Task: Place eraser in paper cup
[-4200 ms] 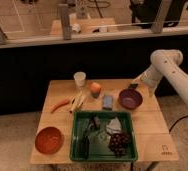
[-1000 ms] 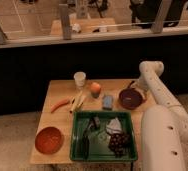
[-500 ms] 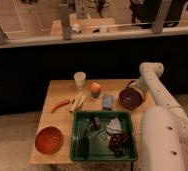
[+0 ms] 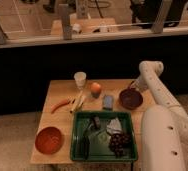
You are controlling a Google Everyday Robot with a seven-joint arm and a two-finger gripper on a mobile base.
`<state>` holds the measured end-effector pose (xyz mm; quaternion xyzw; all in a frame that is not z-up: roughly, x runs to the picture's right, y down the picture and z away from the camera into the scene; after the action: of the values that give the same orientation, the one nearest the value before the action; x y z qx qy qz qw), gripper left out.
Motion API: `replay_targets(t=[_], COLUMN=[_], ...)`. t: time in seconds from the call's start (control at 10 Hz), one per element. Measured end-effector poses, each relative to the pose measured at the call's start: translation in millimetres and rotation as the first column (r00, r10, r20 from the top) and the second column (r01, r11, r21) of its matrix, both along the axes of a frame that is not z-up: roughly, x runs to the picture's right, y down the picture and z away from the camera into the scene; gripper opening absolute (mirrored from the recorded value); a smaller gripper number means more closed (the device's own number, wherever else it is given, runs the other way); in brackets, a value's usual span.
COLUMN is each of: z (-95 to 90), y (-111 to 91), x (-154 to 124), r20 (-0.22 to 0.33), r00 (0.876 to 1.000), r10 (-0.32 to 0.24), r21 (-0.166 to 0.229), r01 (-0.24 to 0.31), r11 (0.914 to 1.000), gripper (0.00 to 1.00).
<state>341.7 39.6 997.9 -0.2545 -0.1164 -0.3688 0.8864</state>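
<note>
Newly pressed together, claw (image 4: 133,86) sits behind one purple bowl (image 4: 130,99); one paper cup (image 4: 80,79) stands apart

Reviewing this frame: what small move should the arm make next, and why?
Probably a short straight lift. The gripper sits, jaws shut, at the far rim of the purple bowl; what it grips is hidden. The paper cup stands across the table, past the orange, so rising first should clear the bowl before any carry.

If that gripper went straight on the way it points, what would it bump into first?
Probably the purple bowl: the gripper sits at its far rim, pointing down toward it, though depth is unclear.
</note>
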Motion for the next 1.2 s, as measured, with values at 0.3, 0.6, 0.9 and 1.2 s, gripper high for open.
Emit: replay_targets(t=[0.3, 0.6, 0.9, 1.2], z=[-2.1, -2.5, -3.0, -4.0], y=[1.4, 1.9, 2.1, 0.7], x=[0.3, 0.7, 1.3, 1.2], r20=[0.000, 0.000, 0.000, 0.001], r00=[1.000, 1.000, 1.000, 1.000], r10=[-0.001, -0.002, -0.001, 0.000], r21=[-0.005, -0.006, -0.007, -0.005], r01=[0.001, 0.002, 0.001, 0.000], r11=[1.0000, 1.0000, 1.0000, 1.0000], gripper=[0.00, 0.00, 0.00, 0.00])
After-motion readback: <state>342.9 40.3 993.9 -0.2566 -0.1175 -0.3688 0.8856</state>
